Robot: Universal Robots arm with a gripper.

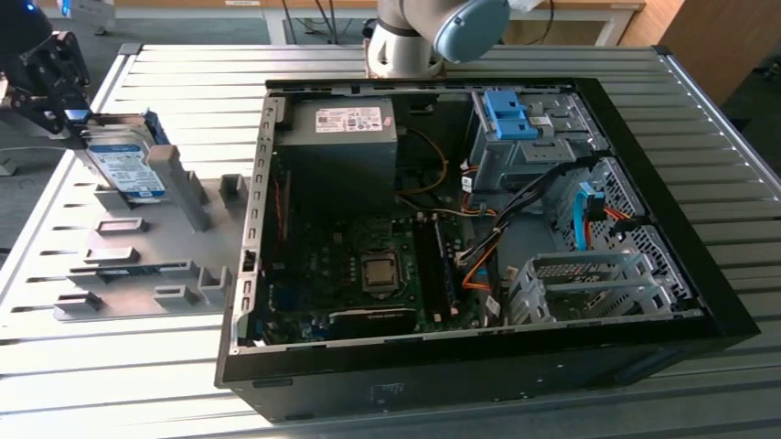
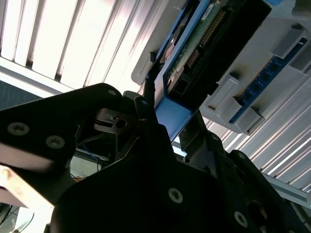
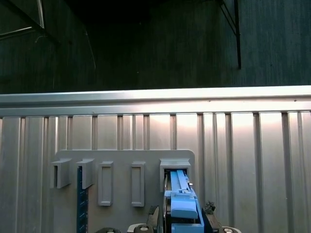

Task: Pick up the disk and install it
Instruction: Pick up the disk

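Disk (image 1: 126,169) stands on edge in slot of grey holder (image 1: 146,274), exterior view's left, outside case (image 1: 488,384). Gripper (image 2: 167,114) closed on its blue end rail. Likely dense, rigid, shock-sensitive; smooth plastic may slip. Hold rails, not circuit board.

Exterior overhead; wrist views beside disk (image 3: 181,201)

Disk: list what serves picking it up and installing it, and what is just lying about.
Job: disk; gripper; open computer case.
Lying about: blue bracket; grey box with sticker; memory stick in the grey holder.
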